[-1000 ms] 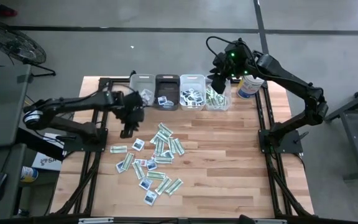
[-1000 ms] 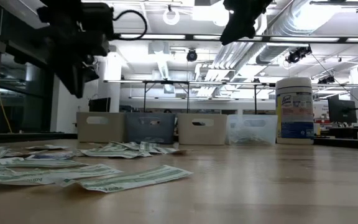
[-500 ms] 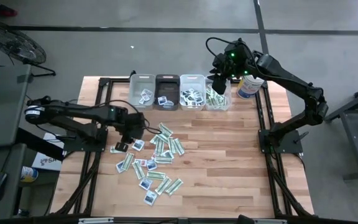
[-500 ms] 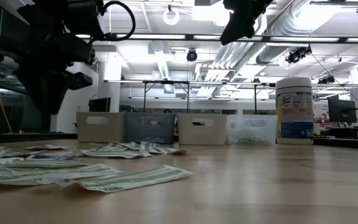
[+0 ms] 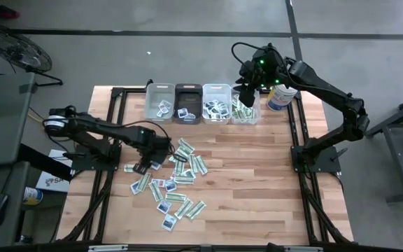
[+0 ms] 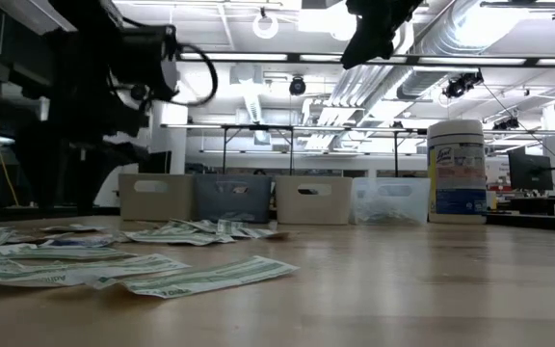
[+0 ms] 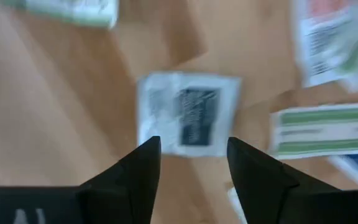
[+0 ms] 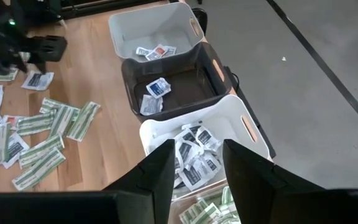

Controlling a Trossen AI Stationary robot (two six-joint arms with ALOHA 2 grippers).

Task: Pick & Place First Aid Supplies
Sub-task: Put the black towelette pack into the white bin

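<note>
Wooden table (image 5: 257, 182) carries a heap of first aid supplies (image 5: 177, 178) near its centre. At the heap's ten o'clock edge the left gripper (image 7: 192, 163) hangs with jaws apart, empty, just above a squarish white packet (image 7: 188, 113), which lies straight ahead between the fingers. The right gripper (image 8: 196, 163) waits open over the bins (image 5: 201, 103).

Left gripper (image 7: 192, 163) hangs low over the table (image 5: 257, 182), jaws parted; right gripper (image 8: 194, 165) hovers above its far edge, parted.
</note>
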